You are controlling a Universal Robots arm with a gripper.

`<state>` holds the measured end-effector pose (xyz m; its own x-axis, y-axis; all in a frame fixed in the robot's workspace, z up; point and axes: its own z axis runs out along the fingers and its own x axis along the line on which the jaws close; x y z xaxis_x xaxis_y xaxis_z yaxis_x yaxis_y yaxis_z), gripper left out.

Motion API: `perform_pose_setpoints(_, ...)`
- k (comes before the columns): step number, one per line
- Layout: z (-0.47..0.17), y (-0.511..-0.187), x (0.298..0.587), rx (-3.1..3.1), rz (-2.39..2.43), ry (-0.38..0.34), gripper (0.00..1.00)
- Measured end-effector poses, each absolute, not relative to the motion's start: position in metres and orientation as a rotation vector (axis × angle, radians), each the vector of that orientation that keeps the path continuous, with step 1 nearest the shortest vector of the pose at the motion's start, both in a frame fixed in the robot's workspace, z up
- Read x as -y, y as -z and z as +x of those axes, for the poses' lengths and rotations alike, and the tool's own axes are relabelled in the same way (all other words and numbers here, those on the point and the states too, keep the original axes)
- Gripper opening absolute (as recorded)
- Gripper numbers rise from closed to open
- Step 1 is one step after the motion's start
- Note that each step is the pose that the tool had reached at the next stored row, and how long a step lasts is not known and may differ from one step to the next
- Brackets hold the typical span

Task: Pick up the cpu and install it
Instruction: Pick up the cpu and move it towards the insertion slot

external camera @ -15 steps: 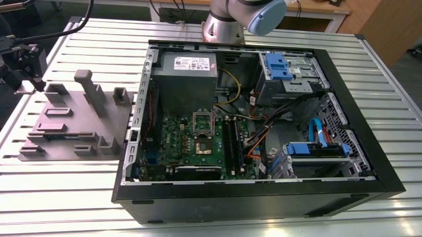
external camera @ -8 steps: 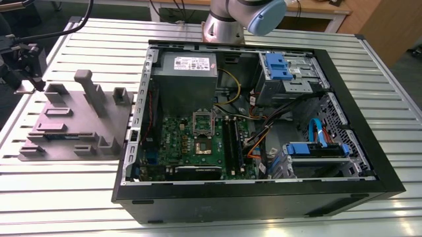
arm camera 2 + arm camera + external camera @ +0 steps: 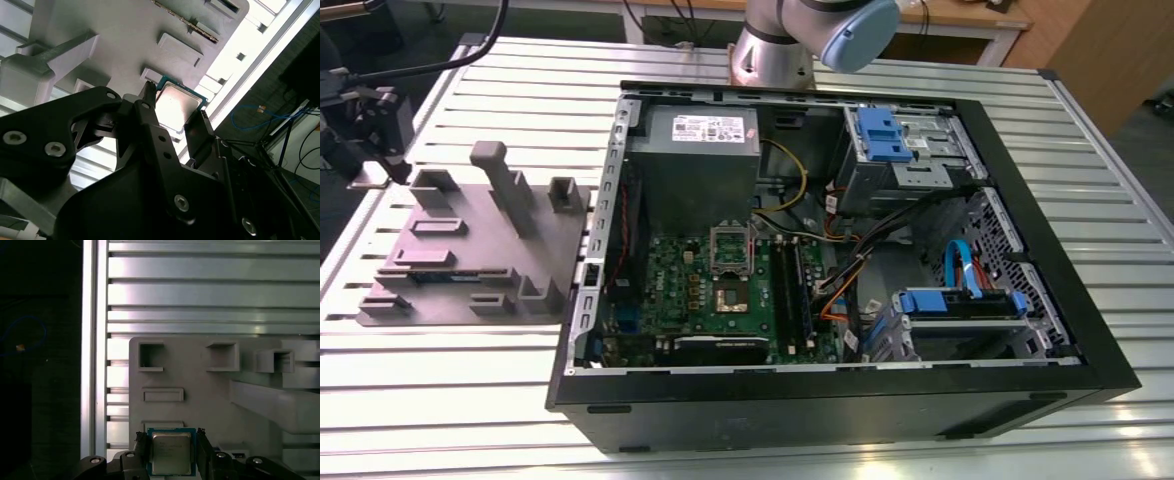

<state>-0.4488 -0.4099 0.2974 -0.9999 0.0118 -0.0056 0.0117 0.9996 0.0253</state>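
- Exterior view: I see the open computer case (image 3: 854,410) on the slatted table (image 3: 454,400) with the motherboard (image 3: 720,300) inside. A grey fixture (image 3: 467,250) lies beside the case on the exterior view's left.
- Second wrist view: the gripper (image 3: 175,102) pinches the cpu (image 3: 177,107), its black fingers (image 3: 197,135) against two opposite edges, over the fixture.
- First wrist view: the cpu sits silver top up between the fingers, near the fixture's edge. It is lifted clear.
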Motion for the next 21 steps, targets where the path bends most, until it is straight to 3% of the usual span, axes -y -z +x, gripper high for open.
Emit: perform_pose_setpoints(21, -0.4488, -0.3044, 0.4099, -3.135, 0.018, -0.04, 0.48)
